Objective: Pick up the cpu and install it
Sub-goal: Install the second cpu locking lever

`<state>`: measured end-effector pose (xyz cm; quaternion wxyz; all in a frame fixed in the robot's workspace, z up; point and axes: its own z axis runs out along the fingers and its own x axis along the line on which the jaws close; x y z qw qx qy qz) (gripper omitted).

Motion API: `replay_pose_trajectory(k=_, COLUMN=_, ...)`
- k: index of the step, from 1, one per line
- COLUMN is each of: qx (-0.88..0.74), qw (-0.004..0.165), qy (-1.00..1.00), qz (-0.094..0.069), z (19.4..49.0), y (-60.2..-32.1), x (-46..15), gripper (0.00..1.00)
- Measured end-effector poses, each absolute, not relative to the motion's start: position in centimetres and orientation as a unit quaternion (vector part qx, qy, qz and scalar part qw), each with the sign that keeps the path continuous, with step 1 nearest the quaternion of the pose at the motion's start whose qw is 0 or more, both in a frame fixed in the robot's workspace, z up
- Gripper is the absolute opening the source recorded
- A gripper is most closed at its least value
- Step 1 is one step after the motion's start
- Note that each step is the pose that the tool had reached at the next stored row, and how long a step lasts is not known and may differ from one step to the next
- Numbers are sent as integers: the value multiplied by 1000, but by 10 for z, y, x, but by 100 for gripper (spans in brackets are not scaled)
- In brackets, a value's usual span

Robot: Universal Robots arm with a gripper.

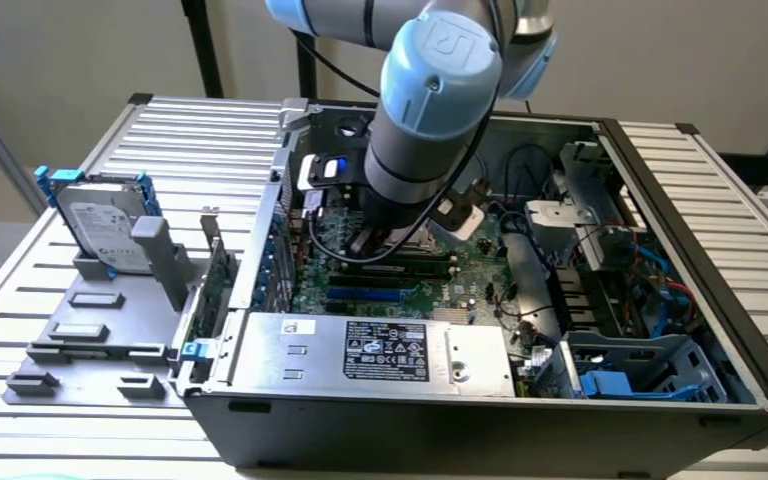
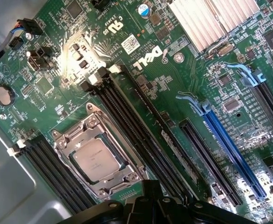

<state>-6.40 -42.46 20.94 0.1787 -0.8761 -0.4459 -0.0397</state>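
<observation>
The cpu, a small silver-grey square chip, lies flat inside the metal socket frame on the green motherboard, apart from my gripper. The gripper's black body hangs just above the board, beside the socket and over the black memory slots. It is shut and nothing shows in it. In the exterior view my arm reaches down at a slant into the open computer case, and its wrist hides the socket there.
A silver power supply box with a black label sits at the case's near side. A hard drive in a blue-edged frame stands on a grey holder at the exterior view's left. A blue slot and a heatsink are to the right of the gripper in the wrist view.
</observation>
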Motion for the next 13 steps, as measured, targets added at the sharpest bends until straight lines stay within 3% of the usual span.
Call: replay_pose_trajectory(k=13, qx=-881, qw=152, qy=-447, qz=-26, z=209, y=-413, x=-66, gripper=11)
